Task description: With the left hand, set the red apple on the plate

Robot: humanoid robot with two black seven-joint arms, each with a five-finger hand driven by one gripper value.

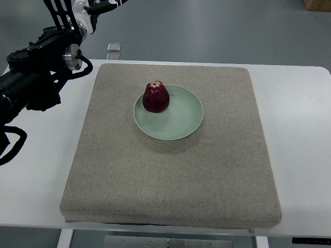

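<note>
Resting dark-red apple (156, 97) on pale-green plate (181, 124), seemingly tilted.

I see a dark red apple (156, 97) with a pale tan stem end, on a pale green plate (181, 121). Mat (170, 170): speckled beige weave. Table (300, 129): plain white. Left arm (31, 77): black.

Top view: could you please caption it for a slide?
Red apple resting on green plate; left robot hand off to the side.
</note>
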